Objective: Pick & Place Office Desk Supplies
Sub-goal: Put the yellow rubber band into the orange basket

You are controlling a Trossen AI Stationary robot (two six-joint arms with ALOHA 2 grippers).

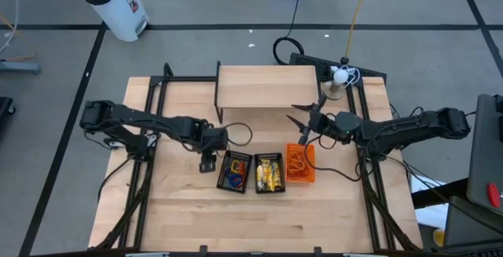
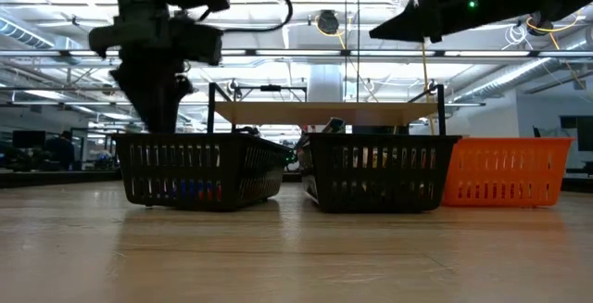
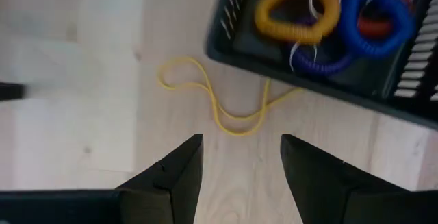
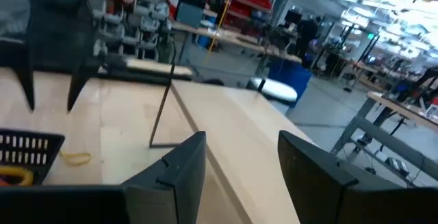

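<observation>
A thin yellow rubber band (image 3: 217,105) lies flat on the wooden table, just outside the left black basket (image 3: 233,53). That basket (image 1: 236,170) holds coiled loops in yellow, blue, purple and red. My left gripper (image 3: 241,138) hangs open above the band, pointing down, beside the basket's left wall (image 1: 207,163). The middle black basket (image 1: 269,172) holds yellow-gold pieces. The orange basket (image 1: 300,163) holds orange bands. My right gripper (image 1: 297,114) is open and level, high above the table behind the orange basket, with nothing between its fingers (image 4: 241,136).
A low wooden shelf on a black frame (image 1: 267,88) stands at the table's far middle. A white object on a stand (image 1: 339,76) sits at the far right. Bare table lies in front of the three baskets, toward the near edge.
</observation>
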